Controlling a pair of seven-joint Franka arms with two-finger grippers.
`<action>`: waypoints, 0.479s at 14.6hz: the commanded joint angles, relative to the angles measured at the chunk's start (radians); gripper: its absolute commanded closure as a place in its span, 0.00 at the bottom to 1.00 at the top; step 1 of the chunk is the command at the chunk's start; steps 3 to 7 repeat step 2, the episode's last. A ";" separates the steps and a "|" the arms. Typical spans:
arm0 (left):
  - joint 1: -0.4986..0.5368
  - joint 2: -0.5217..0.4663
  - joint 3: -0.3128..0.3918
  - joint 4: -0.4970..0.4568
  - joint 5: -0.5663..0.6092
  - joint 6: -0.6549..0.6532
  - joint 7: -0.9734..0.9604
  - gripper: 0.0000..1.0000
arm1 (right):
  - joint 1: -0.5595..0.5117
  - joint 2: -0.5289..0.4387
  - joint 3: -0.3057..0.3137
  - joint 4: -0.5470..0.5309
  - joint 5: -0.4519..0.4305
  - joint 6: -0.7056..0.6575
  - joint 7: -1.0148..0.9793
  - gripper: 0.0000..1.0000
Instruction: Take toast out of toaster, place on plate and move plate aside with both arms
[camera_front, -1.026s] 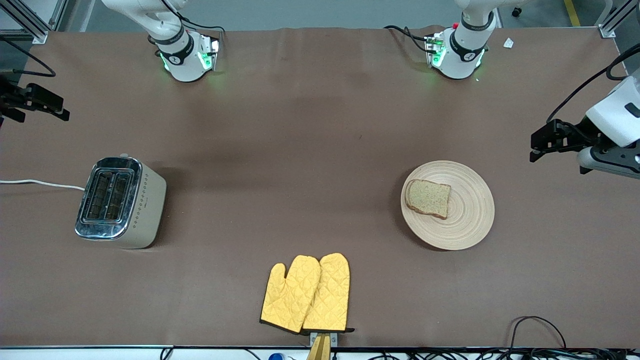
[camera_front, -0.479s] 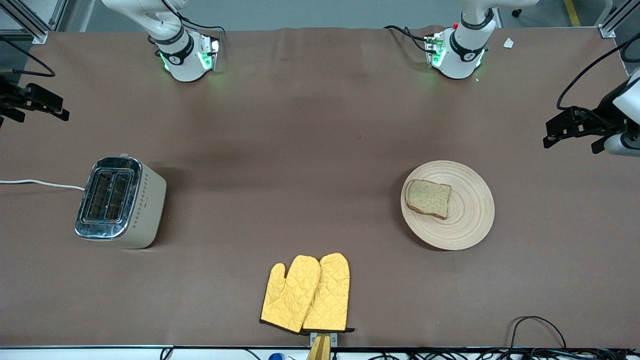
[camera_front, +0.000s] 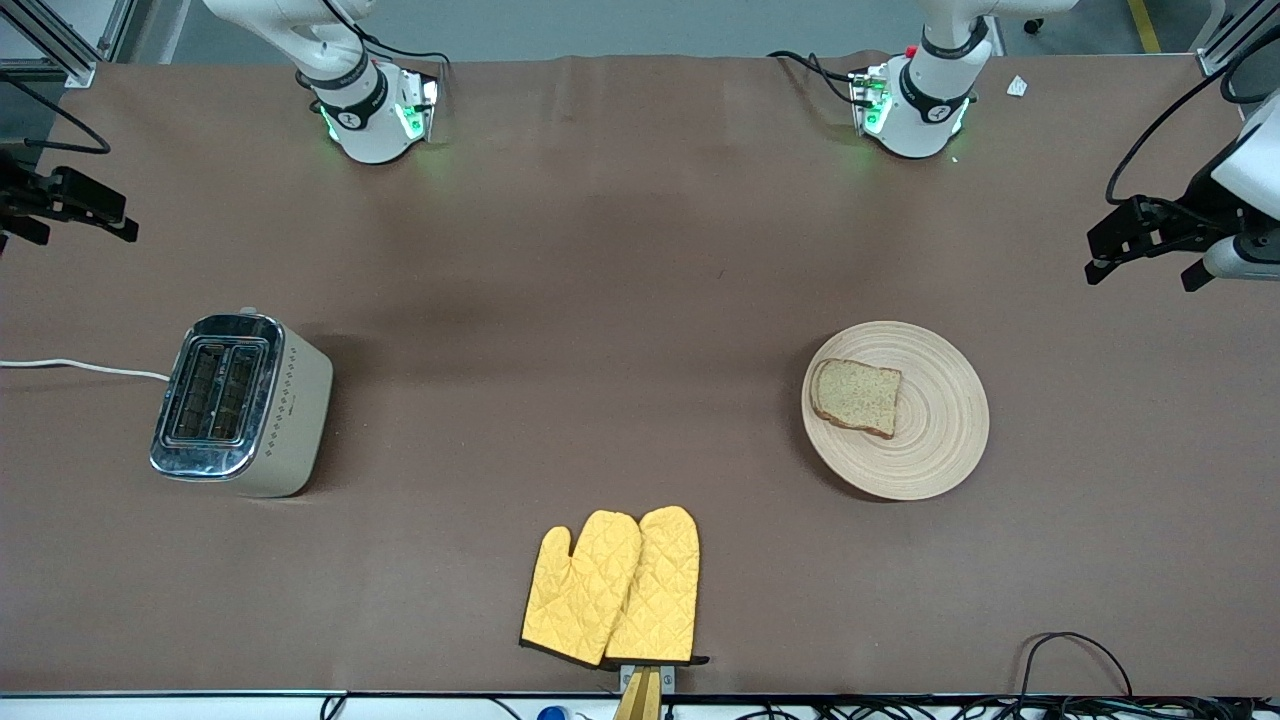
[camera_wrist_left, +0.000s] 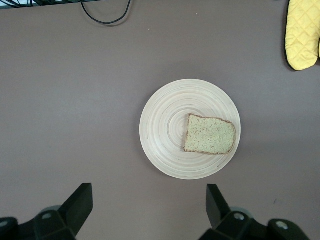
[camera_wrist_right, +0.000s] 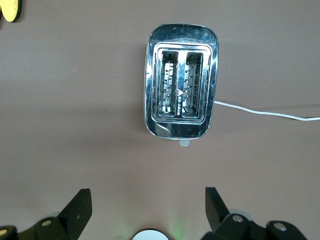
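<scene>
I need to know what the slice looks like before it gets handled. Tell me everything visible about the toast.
The toast is one roughly square slice, light brown and speckled, with a darker crust. It lies flat on the wooden plate, off-centre toward the right arm's end of the table. Nothing else touches it.

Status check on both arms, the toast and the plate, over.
Left gripper open, up at the left arm's end of the table. Right gripper open, above the toaster. Toast lies on the plate. Oven mitts nearer the camera, apart from both.
</scene>
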 joint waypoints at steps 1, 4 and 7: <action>-0.011 -0.016 0.000 -0.015 0.022 0.017 -0.032 0.00 | -0.021 -0.001 0.010 0.006 0.016 -0.007 -0.008 0.00; -0.011 -0.014 0.000 -0.014 0.022 0.017 -0.034 0.00 | -0.021 -0.001 0.010 0.008 0.016 -0.007 -0.008 0.00; -0.011 -0.014 0.000 -0.014 0.022 0.017 -0.034 0.00 | -0.021 -0.001 0.010 0.008 0.016 -0.007 -0.008 0.00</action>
